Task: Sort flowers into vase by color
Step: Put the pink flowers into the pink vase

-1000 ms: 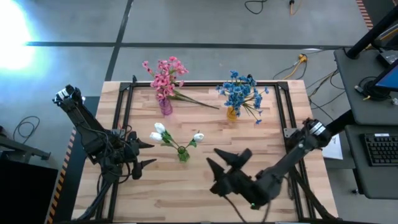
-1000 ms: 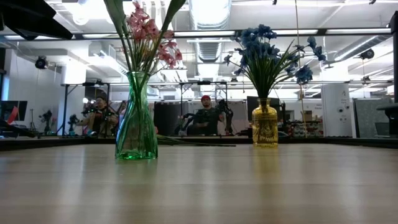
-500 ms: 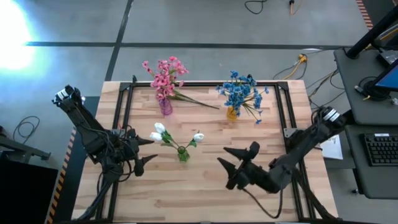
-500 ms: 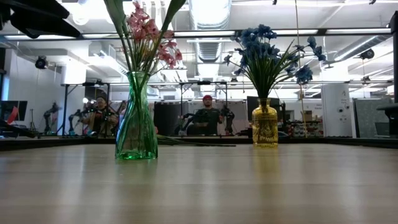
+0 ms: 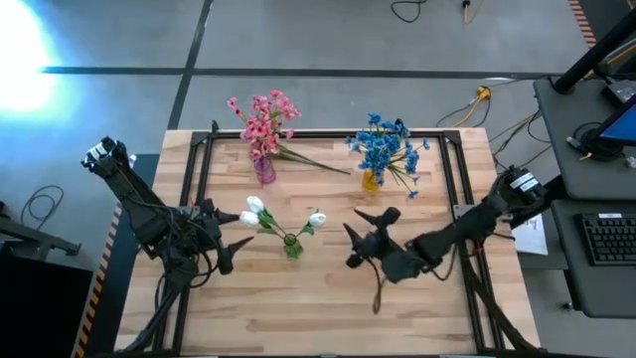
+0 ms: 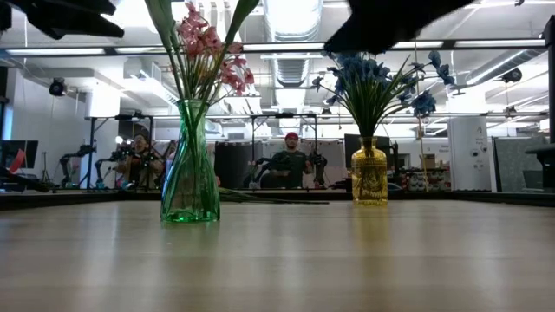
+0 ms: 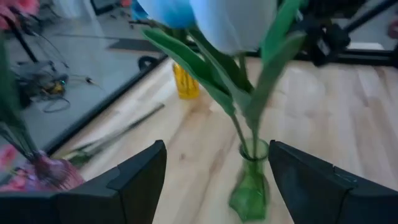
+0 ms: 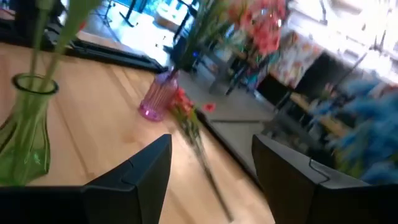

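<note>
White flowers (image 5: 256, 210) stand in a green vase (image 5: 292, 247) at the table's middle. Pink flowers (image 5: 263, 119) fill a pink vase (image 5: 264, 171) at the far left. Blue flowers (image 5: 383, 144) fill a yellow vase (image 5: 371, 181) at the far right. One pink sprig (image 5: 313, 161) lies flat on the table between those two vases. My left gripper (image 5: 238, 230) stands open just left of the white flowers, holding nothing. My right gripper (image 5: 354, 237) hangs open right of the green vase (image 8: 25, 124), pointing level at the pink vase (image 8: 155, 99) and the loose sprig (image 8: 194, 140).
A black frame (image 5: 204, 164) runs along the table's left, far and right sides. Bare wood lies along the near edge (image 5: 318, 318). In the low view both arms show only as dark shapes (image 6: 390, 22) at the top. People sit in the room behind (image 6: 290, 160).
My right gripper has come down and moved from the table's near edge toward its middle, rolling as it went, and stays open. My left gripper has turned a little toward the far edge. The flowers and vases have kept still.
</note>
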You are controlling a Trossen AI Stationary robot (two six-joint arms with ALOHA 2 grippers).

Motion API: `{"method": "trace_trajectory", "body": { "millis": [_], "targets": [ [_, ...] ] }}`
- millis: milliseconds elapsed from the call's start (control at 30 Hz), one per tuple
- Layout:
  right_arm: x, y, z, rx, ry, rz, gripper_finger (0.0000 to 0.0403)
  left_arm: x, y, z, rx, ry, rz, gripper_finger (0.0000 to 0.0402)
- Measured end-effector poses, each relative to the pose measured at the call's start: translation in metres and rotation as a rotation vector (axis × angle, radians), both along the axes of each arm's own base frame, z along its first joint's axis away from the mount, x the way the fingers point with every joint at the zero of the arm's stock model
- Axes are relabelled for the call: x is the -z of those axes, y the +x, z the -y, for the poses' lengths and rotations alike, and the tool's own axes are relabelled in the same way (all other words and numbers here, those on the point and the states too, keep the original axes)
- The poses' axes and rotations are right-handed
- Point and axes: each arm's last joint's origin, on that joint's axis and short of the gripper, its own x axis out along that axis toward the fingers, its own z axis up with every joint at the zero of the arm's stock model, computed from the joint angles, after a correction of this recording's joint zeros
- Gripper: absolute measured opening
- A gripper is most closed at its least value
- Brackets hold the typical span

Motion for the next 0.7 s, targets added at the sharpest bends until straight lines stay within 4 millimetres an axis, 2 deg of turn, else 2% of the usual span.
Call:
{"method": "trace_trajectory", "body": {
  "millis": [100,233,500,700],
  "targets": [
    [0.013,0.010,0.015,0.058,0.081,0.051,0.0215,-0.001,0.001,-0.002,-0.022,0.017,0.012,0.0268],
    [0.031,0.023,0.028,0.057,0.110,0.015,0.0215,-0.001,0.001,-0.002,-0.026,0.021,0.013,0.0268],
    [0.061,0.052,0.041,0.125,0.064,-0.072,0.0215,0.000,0.001,-0.002,-0.025,0.031,0.011,0.0268],
    [0.073,0.074,0.048,0.165,0.043,-0.117,0.0215,0.000,0.001,-0.002,-0.030,0.015,0.019,0.0268]
  ]
}}
